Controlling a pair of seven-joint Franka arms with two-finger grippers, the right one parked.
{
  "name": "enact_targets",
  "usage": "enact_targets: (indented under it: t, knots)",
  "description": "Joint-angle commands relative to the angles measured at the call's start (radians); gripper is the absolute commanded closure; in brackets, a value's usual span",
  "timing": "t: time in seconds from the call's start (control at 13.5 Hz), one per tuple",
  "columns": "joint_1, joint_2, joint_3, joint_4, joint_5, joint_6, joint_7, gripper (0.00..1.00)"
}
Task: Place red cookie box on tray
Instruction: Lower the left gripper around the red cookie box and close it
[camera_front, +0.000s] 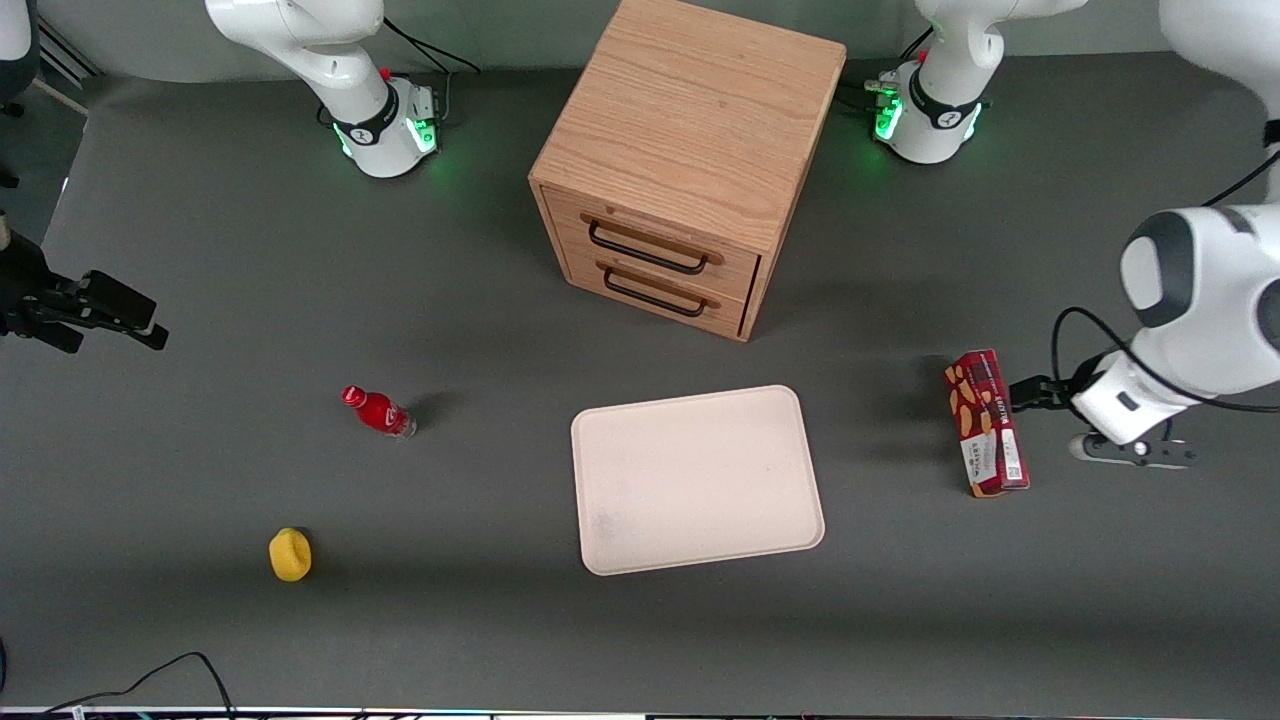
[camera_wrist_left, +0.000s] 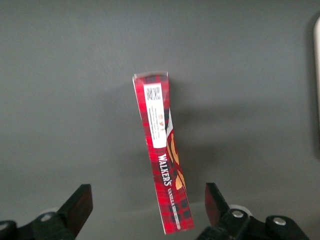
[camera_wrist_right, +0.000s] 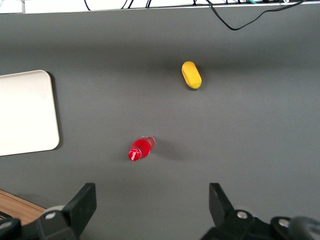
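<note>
While the open claw hovers over one red cookie box, one tray shows only its edge

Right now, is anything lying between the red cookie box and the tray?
No. In the front view only bare dark tabletop separates the red cookie box from the tray; the open gripper hovers over the box.

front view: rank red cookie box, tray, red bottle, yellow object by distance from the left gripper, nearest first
The left gripper is open, over the box at the working arm's end.
1. Red cookie box: right at the gripper, on the table.
2. Tray: mid-table, in front of the wooden drawer cabinet.
3. Red bottle: toward the parked arm's end.
4. Yellow object: farthest, nearer the front camera than the bottle.
</note>
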Motion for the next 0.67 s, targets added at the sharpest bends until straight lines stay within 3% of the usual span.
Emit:
enact_targets:
  t: [0.0, 0.15, 0.22, 0.44, 0.52, 0.59]
  knots:
    - [-0.033, 0.061, 0.001, -0.020, -0.007, 0.128, -0.139, 0.00]
    - [-0.058, 0.150, 0.001, -0.032, -0.007, 0.269, -0.160, 0.00]
    - [-0.062, 0.175, 0.001, -0.055, -0.006, 0.354, -0.160, 0.06]
    - [-0.073, 0.193, 0.001, -0.070, -0.004, 0.426, -0.152, 0.80]
    - [-0.071, 0.190, 0.001, -0.070, -0.003, 0.423, -0.149, 1.00]
    - [-0.071, 0.187, 0.001, -0.064, -0.001, 0.423, -0.151, 1.00]
